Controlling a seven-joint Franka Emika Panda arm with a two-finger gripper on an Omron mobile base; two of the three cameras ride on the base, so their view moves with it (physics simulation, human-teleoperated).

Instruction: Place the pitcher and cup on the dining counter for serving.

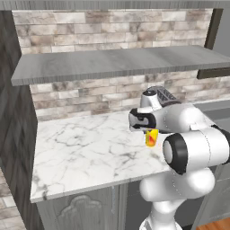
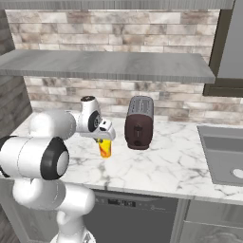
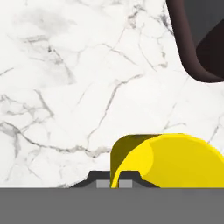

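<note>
The cup (image 2: 105, 148) is showing as a small bright yellow vessel with a red-orange mark on its side, standing upright on the white grey-veined marble table (image 2: 166, 166) along the brick wall (image 2: 118, 28). In the hand view the cup (image 3: 168, 159) is sitting at the bottom of the picture, its yellow rim and hollow inside facing the camera. The tool (image 2: 103, 139) is reaching down from above and is clamping its 2 fingers together on the cup's rim; in the hand view the wall of the cup is passing between the 2 dark tips (image 3: 127, 178). A dark brown toaster (image 2: 139, 122) is standing just beside the cup, apart from it, and a grey shelf (image 2: 109, 64) is running along the wall above.
</note>
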